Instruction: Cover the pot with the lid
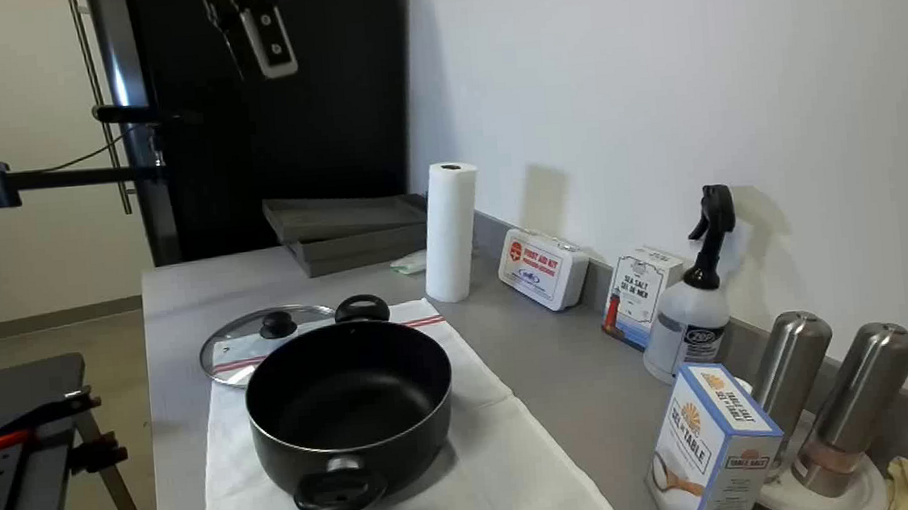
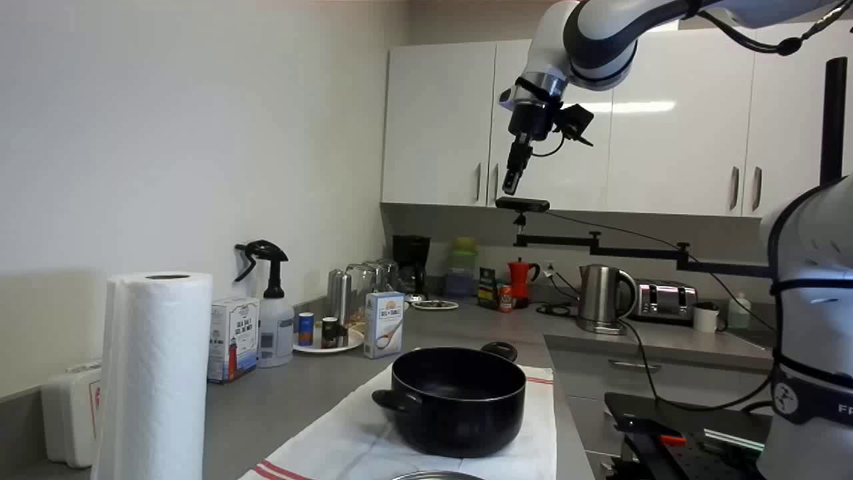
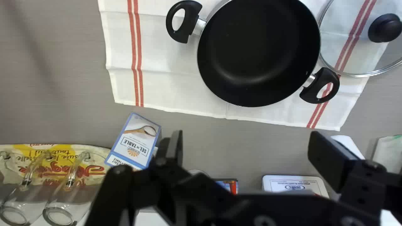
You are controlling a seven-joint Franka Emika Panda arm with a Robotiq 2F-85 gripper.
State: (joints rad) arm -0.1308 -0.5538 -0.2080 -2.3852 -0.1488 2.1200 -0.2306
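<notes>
The pot (image 1: 350, 409) is wide, round, black and open, with two short handles. It stands on a white towel, also in an exterior view (image 2: 460, 413) and the wrist view (image 3: 257, 53). The glass lid (image 1: 276, 326), with a dark knob, lies flat beside the pot, partly on the towel. The wrist view shows the lid (image 3: 384, 28) at the top right, cut by the frame edge. Only a sliver of its rim (image 2: 436, 475) shows in an exterior view. My gripper (image 3: 247, 141) is open and empty, high above the counter, also in both exterior views (image 2: 510, 190) (image 1: 268, 59).
A paper towel roll (image 1: 452, 231), first aid kit (image 1: 542, 268), spray bottle (image 1: 686, 318) and salt boxes (image 1: 708, 450) line the wall side. Grey trays (image 1: 355, 234) are stacked at the counter's end. A camera arm (image 2: 626, 252) reaches over from the robot's side. The white towel (image 3: 166, 81) has red stripes.
</notes>
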